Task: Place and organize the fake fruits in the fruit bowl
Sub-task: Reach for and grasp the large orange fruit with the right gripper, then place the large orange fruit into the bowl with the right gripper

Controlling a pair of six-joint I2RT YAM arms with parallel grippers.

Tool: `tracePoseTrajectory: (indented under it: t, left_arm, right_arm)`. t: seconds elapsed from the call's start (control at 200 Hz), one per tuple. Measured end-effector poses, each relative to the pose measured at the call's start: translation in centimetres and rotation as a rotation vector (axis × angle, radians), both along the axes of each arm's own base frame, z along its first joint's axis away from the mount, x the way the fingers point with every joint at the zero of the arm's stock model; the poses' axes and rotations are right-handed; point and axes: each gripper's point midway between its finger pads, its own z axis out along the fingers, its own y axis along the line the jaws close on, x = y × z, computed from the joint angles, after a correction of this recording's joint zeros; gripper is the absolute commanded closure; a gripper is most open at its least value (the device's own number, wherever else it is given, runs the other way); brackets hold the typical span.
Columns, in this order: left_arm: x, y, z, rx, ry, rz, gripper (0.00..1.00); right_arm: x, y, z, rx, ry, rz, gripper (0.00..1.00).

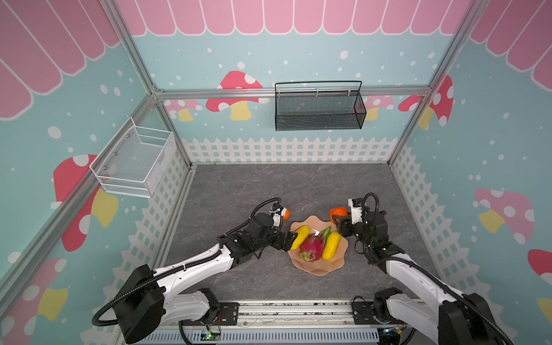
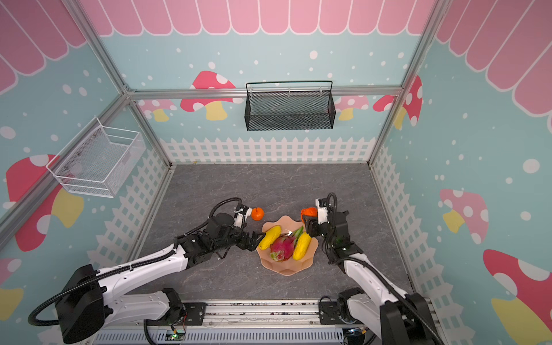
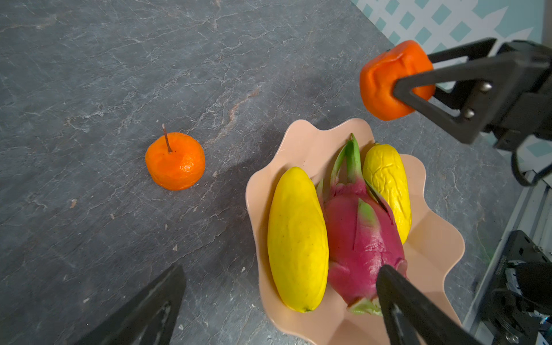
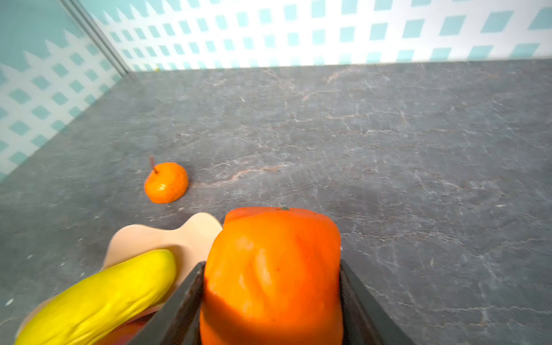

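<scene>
The peach-pink fruit bowl [image 1: 322, 267] [image 2: 286, 267] sits on the grey table and holds two yellow mangoes [image 1: 300, 237] [image 1: 331, 245] with a magenta dragon fruit [image 1: 312, 248] between them. My right gripper [image 4: 272, 264] is shut on an orange [image 4: 271, 236] [image 3: 391, 80], squeezing it, just above the bowl's far right rim. A second orange [image 2: 257, 214] [image 3: 175, 161] with a stem rests on the table to the far left of the bowl. My left gripper [image 3: 282, 268] [image 1: 294, 240] hangs open over the bowl's left rim, straddling the near mango [image 3: 297, 239], holding nothing.
A black wire basket [image 1: 319, 110] hangs on the back wall and a white mesh basket [image 1: 134, 158] on the left wall. A metal rail [image 1: 292, 313] runs along the table's front edge. Fence-patterned walls close in the table on three sides.
</scene>
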Motion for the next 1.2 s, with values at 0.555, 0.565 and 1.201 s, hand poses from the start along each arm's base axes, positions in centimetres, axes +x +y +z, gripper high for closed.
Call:
tracePoseTrajectory:
  t: [0.555,0.565,1.201]
  left_arm:
    - [0.1,-0.3,0.4,-0.041,0.011,0.019,0.0]
    - [0.1,-0.3,0.4,-0.041,0.011,0.019,0.0]
    - [0.2,-0.3,-0.3,-0.025,0.024,0.022,0.0]
  right_arm:
    - [-2.7,5.5,-0.6,0.038,-0.071,0.212,0.47]
    - [-2.6,5.5,-0.7,0.036,-0.067,0.213,0.47]
    - [-1.2,7.2,-3.7,-0.008,0.005,0.236,0.37]
